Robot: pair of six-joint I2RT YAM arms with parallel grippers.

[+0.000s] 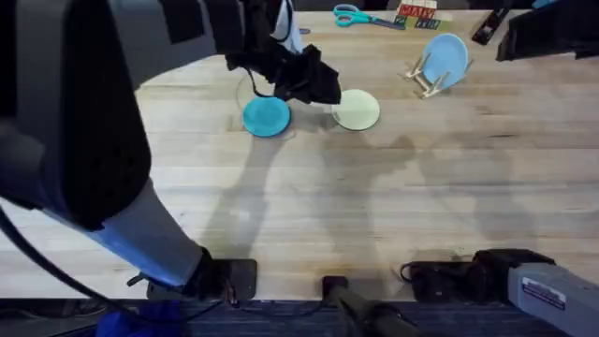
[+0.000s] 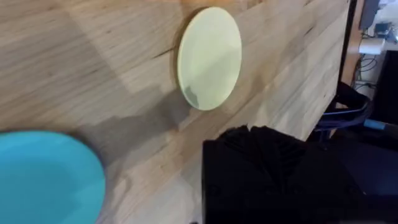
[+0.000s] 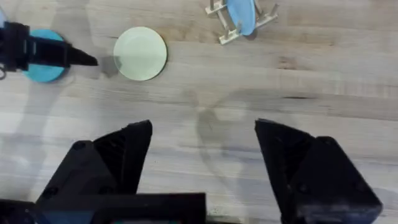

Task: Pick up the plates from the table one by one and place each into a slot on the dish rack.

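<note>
The plates, one teal-blue (image 1: 266, 116) and one cream-yellow (image 1: 356, 109), lie flat and apart on the table (image 1: 374, 206), the left gripper (image 1: 323, 91) between them with jaws closed, the right gripper (image 3: 202, 158) spread open and empty, the dish rack (image 1: 429, 77) holding a sky-blue plate (image 1: 445, 58).

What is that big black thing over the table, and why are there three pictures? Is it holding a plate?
It's a robot with two arms. One picture comes from a camera above; the other two from small cameras on each arm's wrist. On the wooden table lie a teal-blue plate and a cream-yellow plate. A lighter blue plate already stands in the little dish rack. The left gripper reaches between the two flat plates. The right gripper is open and holds nothing.
</note>
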